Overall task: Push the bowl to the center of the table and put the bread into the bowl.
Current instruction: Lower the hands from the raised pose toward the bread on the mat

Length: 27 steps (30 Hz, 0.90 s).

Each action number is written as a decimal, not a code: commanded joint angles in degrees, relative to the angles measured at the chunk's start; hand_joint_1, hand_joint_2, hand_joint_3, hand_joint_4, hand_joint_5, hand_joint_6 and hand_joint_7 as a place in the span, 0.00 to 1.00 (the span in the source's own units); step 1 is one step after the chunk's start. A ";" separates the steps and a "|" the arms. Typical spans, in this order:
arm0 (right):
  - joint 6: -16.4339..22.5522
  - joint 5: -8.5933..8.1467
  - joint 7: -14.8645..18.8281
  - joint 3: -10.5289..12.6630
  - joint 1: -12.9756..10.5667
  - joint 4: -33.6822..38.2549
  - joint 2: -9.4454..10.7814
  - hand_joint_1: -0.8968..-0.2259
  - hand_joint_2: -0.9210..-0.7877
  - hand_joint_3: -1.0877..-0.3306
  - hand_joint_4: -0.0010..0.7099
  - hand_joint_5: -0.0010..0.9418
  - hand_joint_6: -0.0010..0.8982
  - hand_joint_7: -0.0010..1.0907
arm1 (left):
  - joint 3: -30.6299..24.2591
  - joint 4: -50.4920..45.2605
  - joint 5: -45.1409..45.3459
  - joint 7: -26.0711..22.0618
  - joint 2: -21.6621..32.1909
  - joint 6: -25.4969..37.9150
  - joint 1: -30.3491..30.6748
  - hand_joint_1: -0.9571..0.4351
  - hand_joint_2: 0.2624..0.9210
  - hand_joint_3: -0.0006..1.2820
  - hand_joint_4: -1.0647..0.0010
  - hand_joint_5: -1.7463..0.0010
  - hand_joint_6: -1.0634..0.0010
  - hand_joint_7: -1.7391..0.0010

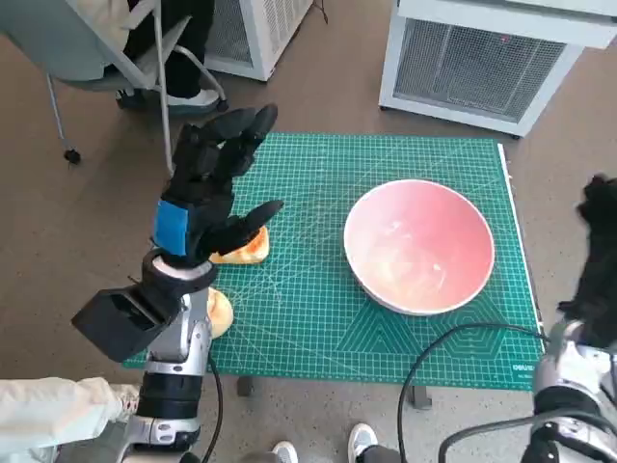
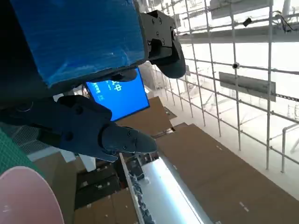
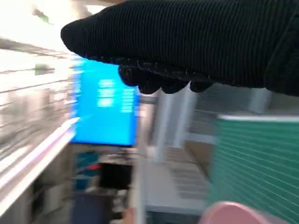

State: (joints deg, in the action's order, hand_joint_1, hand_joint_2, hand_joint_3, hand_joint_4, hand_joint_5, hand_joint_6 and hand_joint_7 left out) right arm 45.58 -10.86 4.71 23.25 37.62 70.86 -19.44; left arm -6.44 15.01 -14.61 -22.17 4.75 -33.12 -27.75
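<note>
- Taking the pink bowl as the landmark: nearest the robot, at the counter's near left corner and well left of the bowl, a pale orange piece of bread peeps out from behind the left forearm.
- A little farther, also left of the bowl, a second bread lies on the green cutting mat, partly under the left hand.
- That left hand hovers above it with fingers spread, released and grasping nothing.
- The right hand hangs off the counter edge to the bowl's right; whether it is clenched or loose I cannot tell.
- The bowl sits right of the mat's middle, so the push looks unfinished; I judge that the next move calls for nudging it leftward, or lowering the left hand onto the bread.
- The bowl is round, smooth and glossy; the mat is flat and grid-printed; the bread looks soft and rounded.
</note>
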 commanded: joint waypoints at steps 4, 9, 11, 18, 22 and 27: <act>-6.67 1.77 -1.35 -1.86 1.17 3.39 3.43 0.65 0.00 0.32 0.23 0.00 0.13 0.23 | -0.60 -1.76 0.18 0.77 0.97 -0.04 1.25 0.47 1.00 0.12 0.60 0.98 0.83 0.58; -10.02 2.39 -1.00 -2.32 2.20 4.08 5.22 0.65 0.00 0.31 0.25 0.01 0.14 0.22 | -0.84 -2.91 0.52 1.37 1.31 0.27 2.20 0.45 1.00 0.11 0.60 0.98 0.83 0.59; -11.07 2.34 -0.82 -2.34 2.74 4.23 5.94 0.64 0.00 0.31 0.26 0.01 0.16 0.22 | -0.93 -3.48 0.83 1.73 1.49 0.31 2.64 0.44 1.00 0.11 0.60 0.98 0.83 0.59; -13.55 1.80 0.99 -2.19 4.82 4.43 8.67 0.62 0.00 0.32 0.27 0.01 0.18 0.21 | -1.28 -4.87 1.35 2.69 2.31 0.04 4.09 0.43 1.00 0.11 0.60 0.99 0.81 0.61; -14.49 2.06 1.57 -2.30 6.18 4.65 9.90 0.62 0.00 0.32 0.28 0.01 0.19 0.21 | -1.59 -5.46 1.01 2.88 2.69 -0.07 4.93 0.42 1.00 0.11 0.60 0.99 0.80 0.62; -14.83 3.48 0.26 -3.43 7.51 4.89 11.19 0.62 0.00 0.32 0.28 0.01 0.19 0.20 | -2.06 -6.74 1.42 3.72 3.11 0.03 6.20 0.44 1.00 0.11 0.60 0.99 0.79 0.63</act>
State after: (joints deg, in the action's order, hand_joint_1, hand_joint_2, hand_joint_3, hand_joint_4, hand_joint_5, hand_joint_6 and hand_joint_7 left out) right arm 32.20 -8.53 5.83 20.30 44.95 74.62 -9.34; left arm -7.89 9.84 -13.57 -19.10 7.16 -33.00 -22.80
